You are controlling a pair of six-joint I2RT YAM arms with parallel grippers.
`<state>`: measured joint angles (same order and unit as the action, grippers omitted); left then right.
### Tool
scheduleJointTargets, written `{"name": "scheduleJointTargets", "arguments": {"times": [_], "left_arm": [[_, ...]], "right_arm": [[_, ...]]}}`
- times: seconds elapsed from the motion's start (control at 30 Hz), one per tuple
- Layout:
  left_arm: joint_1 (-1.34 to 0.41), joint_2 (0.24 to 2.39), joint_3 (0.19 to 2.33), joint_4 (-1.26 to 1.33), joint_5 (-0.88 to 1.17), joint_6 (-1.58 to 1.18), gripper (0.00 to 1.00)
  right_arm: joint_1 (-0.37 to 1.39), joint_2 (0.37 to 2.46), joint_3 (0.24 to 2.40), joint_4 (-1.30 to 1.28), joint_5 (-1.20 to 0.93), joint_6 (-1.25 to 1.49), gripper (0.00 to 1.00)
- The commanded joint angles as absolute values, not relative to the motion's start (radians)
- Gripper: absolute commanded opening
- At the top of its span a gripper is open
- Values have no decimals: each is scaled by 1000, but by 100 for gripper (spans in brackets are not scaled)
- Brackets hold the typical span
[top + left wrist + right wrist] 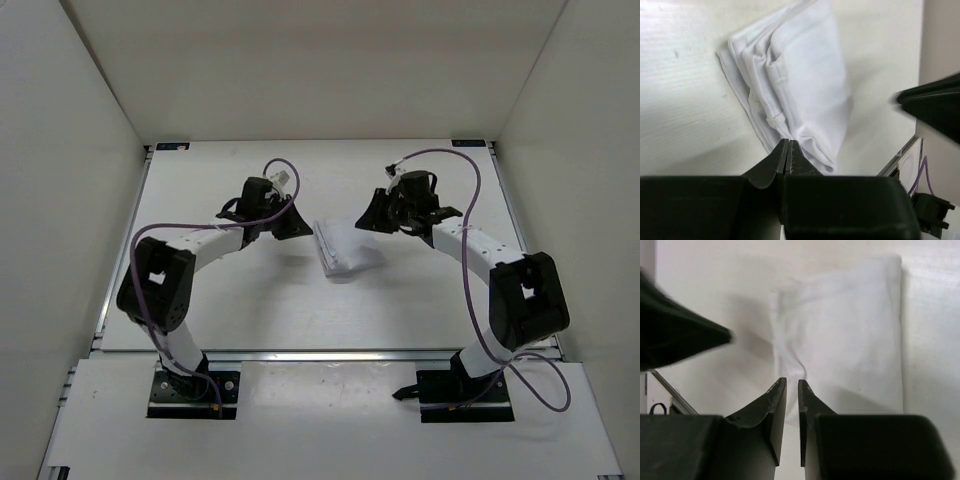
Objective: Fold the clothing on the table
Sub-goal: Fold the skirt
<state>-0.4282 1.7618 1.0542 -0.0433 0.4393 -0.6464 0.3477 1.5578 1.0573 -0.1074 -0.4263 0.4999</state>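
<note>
The clothing (345,250) lay near the middle of the table (230,310), just right of centre in the overhead view. It was gathered into a compact layered rectangle, with stacked hems showing along its left edge. It looked thin, soft and light. Lifted by one layer, it would probably sag and spill open. A pinch through all the layers, at a corner or along the stacked edge, seemed the safer hold. The smooth tabletop would likely let the bundle slide if it were nudged.

The left gripper (788,146) had its jaws pressed together, with the tips at the bundle's lower edge in its wrist view. No fabric showed between them, and whether they touched the cloth could not be told. The right gripper (792,385) had its jaws a narrow slit apart and empty, poised by the cloth's lower edge in its own view.

The two grippers flanked the bundle and stood near each other, so any inward move risked a clash. Bare tabletop spread on every side. The metal rail (330,353) at the bottom and the enclosure walls (60,200) were well apart from the cloth.
</note>
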Motion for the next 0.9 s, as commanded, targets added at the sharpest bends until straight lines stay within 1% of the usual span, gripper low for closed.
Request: {"name": "scheduleJointTargets", "arguments": {"times": [0.0,0.03,0.07,0.1,0.13,0.23,0.43,0.53,0.73,0.87], "left_arm": [[-419,1634,1017,-44,387,-634,10],[-419,1620,997,-44,384,-634,11],[-416,1615,983,-43,380,-637,15],[-414,1614,983,-44,390,-635,18],[-416,1620,983,-49,388,-635,20],[-426,1644,996,-64,396,-630,20],[-472,1701,1022,-71,393,-627,14],[-477,1716,1014,-58,397,-640,14],[-480,1727,991,-48,394,-655,14],[-468,1710,996,-60,420,-647,14]], "right_arm": [[354,1606,1008,-98,-425,469,12],[357,1630,1015,-97,-431,466,11],[368,1640,1025,-103,-439,462,6],[371,1666,1031,-110,-448,459,3],[391,1683,1041,-120,-451,454,3],[440,1713,1055,-112,-442,451,1],[521,1781,1043,-55,-445,483,0],[552,1810,1058,-64,-448,483,0],[545,1819,1054,-8,-463,511,0],[523,1755,1085,-41,-456,500,0]]}}
